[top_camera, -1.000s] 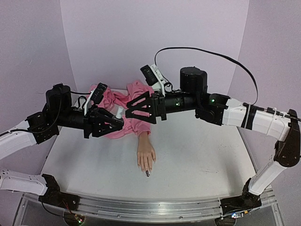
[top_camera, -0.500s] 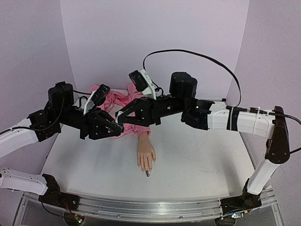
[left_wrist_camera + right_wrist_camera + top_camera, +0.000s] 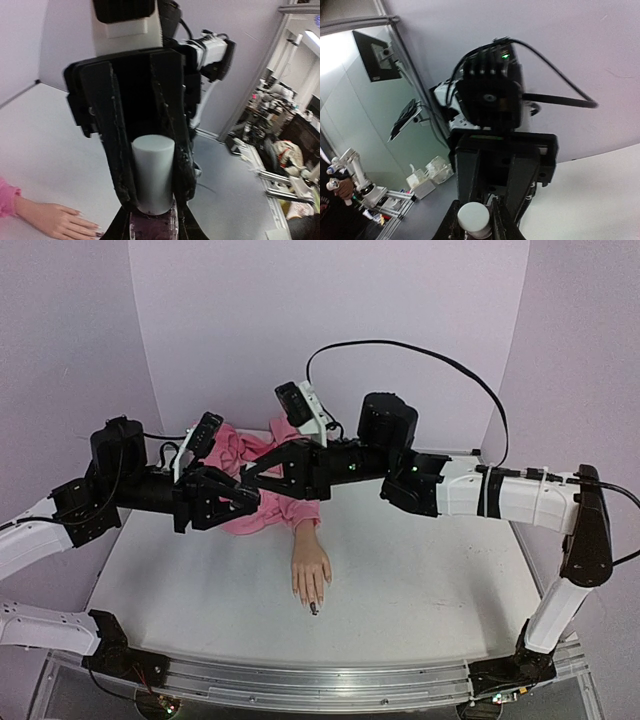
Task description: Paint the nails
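Above the desk (image 3: 430, 570) your left hand (image 3: 250, 500) pinches the polish bottle (image 3: 152, 227), right hand (image 3: 155, 200) clamped on its cap (image 3: 152, 172); the nails (image 3: 313, 605) show one dark, rest unpainted.

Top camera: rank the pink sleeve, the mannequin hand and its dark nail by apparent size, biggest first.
1. pink sleeve
2. mannequin hand
3. dark nail, a speck at the fingertips
All sit at similar depth, so nearness does not skew this.

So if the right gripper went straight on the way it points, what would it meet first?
Shut on the white cylindrical cap, the right gripper would probably first meet the dark purple bottle, held by the left gripper.
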Tool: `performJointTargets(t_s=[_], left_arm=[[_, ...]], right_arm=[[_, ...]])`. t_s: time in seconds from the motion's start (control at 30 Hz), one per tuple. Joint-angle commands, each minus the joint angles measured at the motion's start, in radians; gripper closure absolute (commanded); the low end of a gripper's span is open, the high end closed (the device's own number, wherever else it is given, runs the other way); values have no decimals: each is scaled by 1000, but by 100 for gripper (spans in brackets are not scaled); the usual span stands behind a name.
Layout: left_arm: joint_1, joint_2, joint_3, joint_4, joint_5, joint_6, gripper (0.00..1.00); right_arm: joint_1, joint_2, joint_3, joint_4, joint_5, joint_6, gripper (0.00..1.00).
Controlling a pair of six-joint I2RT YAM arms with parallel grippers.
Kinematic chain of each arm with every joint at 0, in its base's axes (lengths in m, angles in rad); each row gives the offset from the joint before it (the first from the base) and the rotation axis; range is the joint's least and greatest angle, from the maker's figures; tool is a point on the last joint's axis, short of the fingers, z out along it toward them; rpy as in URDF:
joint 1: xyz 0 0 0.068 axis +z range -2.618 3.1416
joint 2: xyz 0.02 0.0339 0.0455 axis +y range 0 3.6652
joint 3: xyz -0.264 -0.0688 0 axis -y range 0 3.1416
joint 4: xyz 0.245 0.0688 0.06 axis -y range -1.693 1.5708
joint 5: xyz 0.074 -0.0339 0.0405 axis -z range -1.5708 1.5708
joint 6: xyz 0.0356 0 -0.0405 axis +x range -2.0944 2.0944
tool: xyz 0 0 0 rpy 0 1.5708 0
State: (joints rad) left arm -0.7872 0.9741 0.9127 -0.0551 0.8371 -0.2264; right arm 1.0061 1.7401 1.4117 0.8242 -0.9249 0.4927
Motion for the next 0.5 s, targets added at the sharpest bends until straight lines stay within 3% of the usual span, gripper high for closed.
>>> performJointTargets(t_s=[0.0,0.07,0.13,0.2,0.27,0.37,0.47], left_arm=[[7,-85,-45,38,-631,155,100],[5,-66,-41,37,-887,208,100],[4,-19,-21,42,-1081,265,100],[2,48,11,48,-1208,297,100],[2,99,33,50,-1231,295,100],[0,144,36,81,-1151,272,100],[0,147,16,82,-1033,252,100]], right_arm=[[38,-27,22,-101,276,-10,100],[86,-25,60,-267,634,-50,100],[178,8,169,-513,1156,-30,100],[242,42,261,-678,1423,58,100],[273,52,298,-687,1460,105,100],[275,70,341,-672,1368,108,100],[265,57,352,-656,1275,55,77]])
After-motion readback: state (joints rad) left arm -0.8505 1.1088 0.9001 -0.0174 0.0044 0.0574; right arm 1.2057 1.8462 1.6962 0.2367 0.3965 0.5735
